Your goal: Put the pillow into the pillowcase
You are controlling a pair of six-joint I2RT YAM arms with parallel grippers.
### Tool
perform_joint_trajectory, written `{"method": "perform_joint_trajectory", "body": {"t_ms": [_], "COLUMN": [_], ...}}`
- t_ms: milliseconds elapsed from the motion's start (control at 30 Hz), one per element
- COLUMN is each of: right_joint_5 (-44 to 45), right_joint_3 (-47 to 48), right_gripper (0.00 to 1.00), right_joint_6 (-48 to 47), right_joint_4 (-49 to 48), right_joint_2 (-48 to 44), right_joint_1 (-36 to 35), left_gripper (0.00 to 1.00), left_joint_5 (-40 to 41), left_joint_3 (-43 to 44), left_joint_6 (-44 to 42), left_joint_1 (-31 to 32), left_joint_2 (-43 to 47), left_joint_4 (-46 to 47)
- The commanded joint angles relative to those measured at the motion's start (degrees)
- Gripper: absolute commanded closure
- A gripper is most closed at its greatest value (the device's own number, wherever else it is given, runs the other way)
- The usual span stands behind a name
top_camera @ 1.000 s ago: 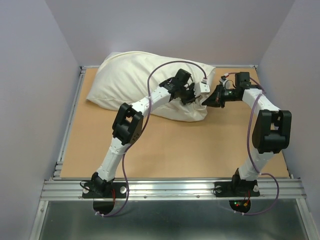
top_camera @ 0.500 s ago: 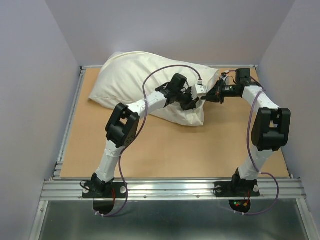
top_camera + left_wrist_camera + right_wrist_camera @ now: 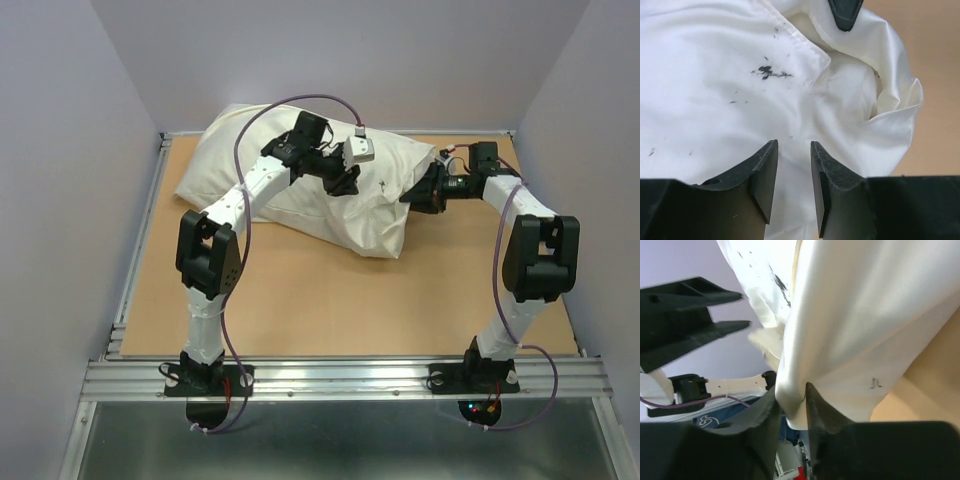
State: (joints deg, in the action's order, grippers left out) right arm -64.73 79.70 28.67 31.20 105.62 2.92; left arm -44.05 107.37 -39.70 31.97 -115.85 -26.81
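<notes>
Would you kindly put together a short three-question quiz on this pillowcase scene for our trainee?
1. True or false: the left gripper is clamped on fabric.
2. In the top view, which part of the stuffed pillowcase does the right gripper pinch? A) its left end B) its right end C) the middle of its near side
3. In one word, what does the pillowcase lie on?

Key:
1. False: its fingers stand apart above the cloth with nothing between them.
2. B.
3. The table.
</notes>
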Motion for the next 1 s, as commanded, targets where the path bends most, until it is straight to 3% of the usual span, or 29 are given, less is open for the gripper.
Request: {"method": "perform_joint_trajectory", "body": {"t_ms": [0, 67, 200, 300, 433, 500, 633, 667, 833, 967], "right_joint_5": [0.91, 2.5, 12.77, 22.25, 31.5, 32.04, 27.64, 26.94, 26.15, 28.25], "right_joint_3": [-3.41, -3.68, 0.01, 3.96, 9.67, 13.09, 16.44, 16.54, 15.84, 15.84], "right_gripper": [0.47, 0.37, 0.35, 0.39, 0.48, 0.54, 0.55, 0.55, 0.47, 0.41], "right_joint_6": [-3.43, -5.36, -16.59, -21.44, -22.86, -21.91, -19.45, -19.09, -18.38, -18.91], "right_joint_4": [-0.88, 1.92, 12.37, 19.84, 21.88, 21.97, 21.97, 21.89, 21.36, 21.36], "right_joint_2": [-3.76, -4.55, -5.51, -6.48, -8.15, -8.68, -8.24, -8.15, -6.93, -5.43], "right_joint_1": [-0.54, -0.54, -0.2, 0.07, 0.07, 0.07, -0.72, -1.07, -2.65, -4.23], "left_gripper": [0.57, 0.56, 0.53, 0.48, 0.39, 0.37, 0.27, 0.17, 0.17, 0.28], "left_joint_5": [-2.88, -2.45, -0.69, 0.63, 3.09, 3.71, 5.55, 6.17, 11.53, 14.87], "left_joint_3": [4.77, 4.78, 4.95, 5.48, 4.6, 4.25, 3.72, 3.72, 2.32, 1.08], "left_joint_6": [-3.28, -3.28, -4.07, -3.19, -1.53, -0.38, 2.43, 3.22, 4.99, 5.87], "left_joint_1": [-0.59, -0.59, -0.41, 0.2, 2.4, 3.63, 5.82, 6.35, 9.87, 9.87], "left_joint_2": [3.26, 3.26, 3.62, 3.62, 4.14, 4.14, 3.01, 2.57, -0.33, -1.92], "left_joint_4": [-6.68, -6.85, -6.86, -5.98, -2.91, -1.76, 1.31, 1.84, 6.05, 8.35]}}
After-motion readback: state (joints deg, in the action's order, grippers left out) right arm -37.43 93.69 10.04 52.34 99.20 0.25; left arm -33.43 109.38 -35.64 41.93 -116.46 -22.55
